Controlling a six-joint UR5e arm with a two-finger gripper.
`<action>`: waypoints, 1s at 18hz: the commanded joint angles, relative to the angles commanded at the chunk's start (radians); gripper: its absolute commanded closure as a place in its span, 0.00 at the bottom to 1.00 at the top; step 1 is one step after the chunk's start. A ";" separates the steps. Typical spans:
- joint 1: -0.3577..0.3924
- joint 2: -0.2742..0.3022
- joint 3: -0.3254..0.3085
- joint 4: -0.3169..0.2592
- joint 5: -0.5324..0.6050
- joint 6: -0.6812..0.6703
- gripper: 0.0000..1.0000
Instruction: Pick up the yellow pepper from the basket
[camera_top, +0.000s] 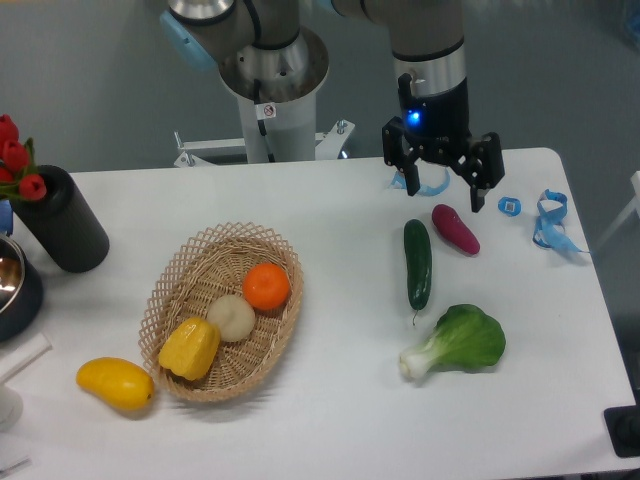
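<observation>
table: white, carries everything, runs across most of the view
arm: comes down from the top edge, above the far right part of the table
basket: tan wicker oval, left of centre, long axis tilted
black cylinder: far left, upright, red flowers at its top
tool: fingers spread wide, holding nothing, hanging over the far side of the table just behind the purple vegetable; blue light on its body; well apart from the basket
bok choy: right of centre, near side, white stem end pointing left
cucumber: dark green, lying front to back, between tool and bok choy
yellow pepper: inside the basket at its near left end, touching the pale round item
mango-like fruit: yellow, on the table just outside the basket's near left rim
orange: in the basket, far right part
pale round item: in the basket, between orange and pepper
purple vegetable: just right of the cucumber's far end
blue strap: far right edge of the table
blue ring: small, right of the tool
</observation>
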 joint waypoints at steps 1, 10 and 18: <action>0.000 0.000 0.000 0.000 0.000 -0.002 0.00; -0.003 0.000 0.000 -0.002 -0.011 -0.009 0.00; -0.014 0.000 -0.005 0.000 -0.024 -0.014 0.00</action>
